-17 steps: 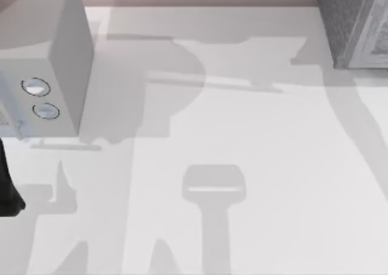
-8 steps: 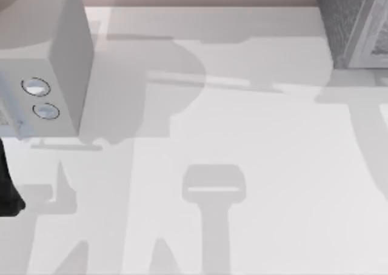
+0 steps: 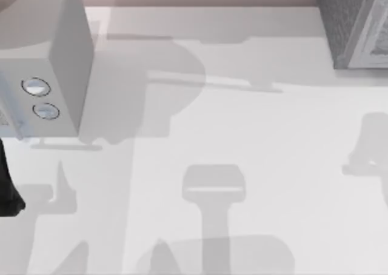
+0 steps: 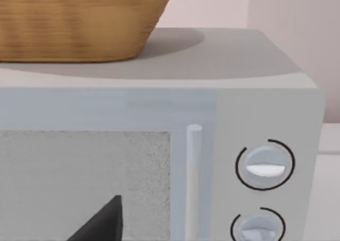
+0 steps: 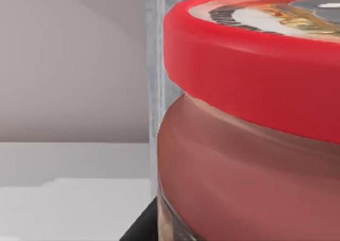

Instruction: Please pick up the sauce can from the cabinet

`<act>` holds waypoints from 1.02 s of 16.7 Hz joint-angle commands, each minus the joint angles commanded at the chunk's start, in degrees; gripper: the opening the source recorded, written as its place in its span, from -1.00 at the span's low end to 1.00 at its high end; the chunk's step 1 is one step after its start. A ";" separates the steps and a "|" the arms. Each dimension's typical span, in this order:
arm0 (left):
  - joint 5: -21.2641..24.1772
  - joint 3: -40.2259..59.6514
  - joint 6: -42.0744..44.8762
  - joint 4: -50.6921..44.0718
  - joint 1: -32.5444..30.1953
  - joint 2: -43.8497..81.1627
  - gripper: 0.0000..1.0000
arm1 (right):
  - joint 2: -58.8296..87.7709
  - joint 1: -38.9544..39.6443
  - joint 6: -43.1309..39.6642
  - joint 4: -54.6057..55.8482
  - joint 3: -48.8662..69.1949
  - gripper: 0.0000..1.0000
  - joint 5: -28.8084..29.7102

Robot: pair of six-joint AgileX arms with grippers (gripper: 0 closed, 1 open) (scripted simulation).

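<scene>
Your two AgileX arms, each seen only in a small part.

Your left arm (image 3: 7, 187) appears in the top view as a dark piece at the left edge of the picture, low and near the front. In the left wrist view, a dark pointed part of the left gripper (image 4: 101, 222) rises at a slant. In the right wrist view, a dark angled part of the right gripper (image 5: 142, 226) lies just beside the sauce can (image 5: 249, 145), very close to the camera.

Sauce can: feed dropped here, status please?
Sauce can close before right wrist camera, beside cabinet. Left wrist camera faces microwave. Nothing blocking seen.
</scene>
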 joint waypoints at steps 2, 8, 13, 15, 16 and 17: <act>0.00 0.00 0.00 0.00 0.00 0.00 1.00 | -7.40 -1.39 -0.16 3.68 -10.78 -1.00 -1.52; 0.00 0.00 0.00 0.00 0.00 0.00 1.00 | -22.63 -4.14 -0.52 11.26 -28.65 -1.00 -4.59; 0.00 0.00 0.00 0.00 0.00 0.00 1.00 | -23.69 -4.33 -0.54 11.84 -29.75 -1.00 -4.82; 0.00 0.00 0.00 0.00 0.00 0.00 1.00 | -23.41 -4.16 -0.43 11.72 -29.77 -1.00 -4.78; 0.00 0.00 0.00 0.00 0.00 0.00 1.00 | -22.84 -4.03 -0.43 12.28 -29.36 -1.00 -4.82; 0.00 0.00 0.00 0.00 0.00 0.00 1.00 | -21.66 -3.73 -0.43 13.44 -28.56 -1.00 -4.93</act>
